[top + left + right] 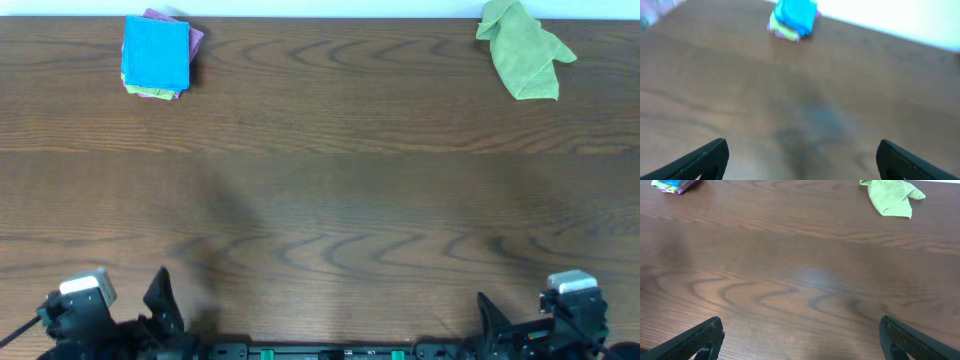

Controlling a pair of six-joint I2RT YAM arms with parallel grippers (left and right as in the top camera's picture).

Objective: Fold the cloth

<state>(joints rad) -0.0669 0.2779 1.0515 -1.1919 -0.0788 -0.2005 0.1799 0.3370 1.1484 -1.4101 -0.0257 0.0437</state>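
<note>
from my station i see the sky-blue cloth (156, 55) lying at the far left corner of the wooden table (320, 180), as a neat flat rectangle. it sits on top of a small stack: a purple cloth (197, 38) peeks out at its far right edge, and a yellow-green layer (150, 93) shows under its near edge. a crumpled olive-green cloth (522, 48) lies at the far right corner, well apart from the stack. both arms are at the near edge of the table, 1 at each side, well away from either pile. the left gripper (802, 160) has its 2 fingers spread wide over bare wood with nothing between them; its camera looks toward the stack, which is blurred in that view. the right gripper (802, 340) is likewise spread wide over bare wood and holds nothing.
</note>
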